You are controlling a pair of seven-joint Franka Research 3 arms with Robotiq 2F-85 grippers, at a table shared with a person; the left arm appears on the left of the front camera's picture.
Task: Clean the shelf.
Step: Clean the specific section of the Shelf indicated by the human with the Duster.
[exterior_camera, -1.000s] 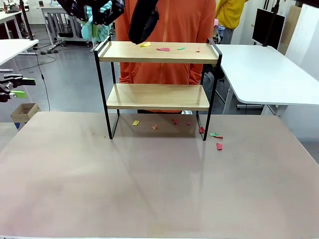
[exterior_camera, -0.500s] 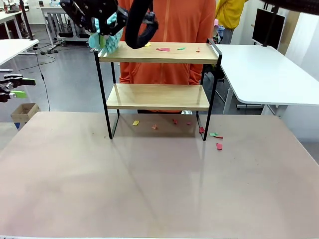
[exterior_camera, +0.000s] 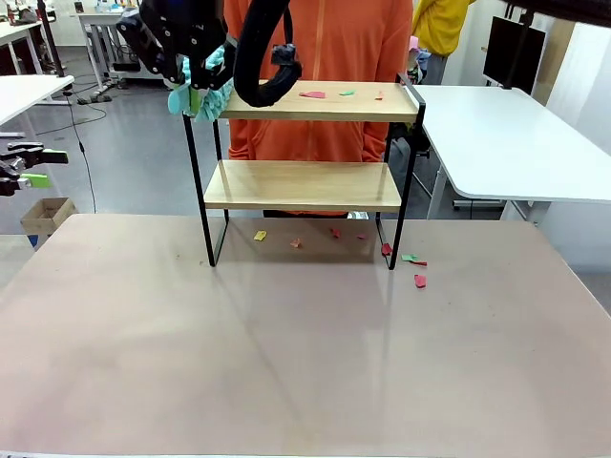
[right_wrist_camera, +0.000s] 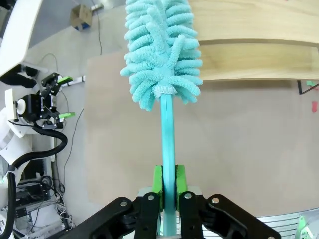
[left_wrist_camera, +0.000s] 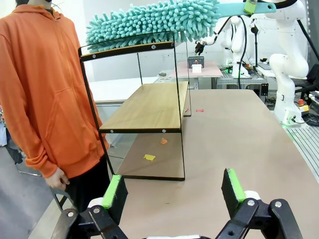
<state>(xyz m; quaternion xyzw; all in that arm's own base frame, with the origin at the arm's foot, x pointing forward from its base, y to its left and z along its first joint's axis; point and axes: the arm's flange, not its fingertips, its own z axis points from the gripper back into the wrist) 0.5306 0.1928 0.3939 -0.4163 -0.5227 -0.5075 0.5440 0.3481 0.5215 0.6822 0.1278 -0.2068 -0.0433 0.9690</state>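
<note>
The shelf (exterior_camera: 315, 103) stands at the table's far side, with two wooden boards in a black frame. Red and green paper scraps (exterior_camera: 312, 94) lie on its top board. My right gripper (exterior_camera: 181, 43) is above the shelf's top left corner, shut on the handle of a teal duster (exterior_camera: 200, 93). The duster head rests at the left end of the top board. From the left wrist the duster (left_wrist_camera: 154, 22) lies along the shelf's (left_wrist_camera: 149, 104) top rail. In the right wrist view the green pads (right_wrist_camera: 157, 184) clamp the duster handle (right_wrist_camera: 168, 144). My left gripper (exterior_camera: 24, 170) hangs open off the table's left side.
Several paper scraps (exterior_camera: 260, 235) lie on the table (exterior_camera: 305, 363) under and right of the shelf. A person in an orange hoodie (exterior_camera: 325, 38) stands right behind the shelf. A white table (exterior_camera: 516, 143) stands at the right. The near half of the table is bare.
My right gripper has lowered the duster from above the shelf's left corner onto the left end of the top board. The left arm has not moved.
</note>
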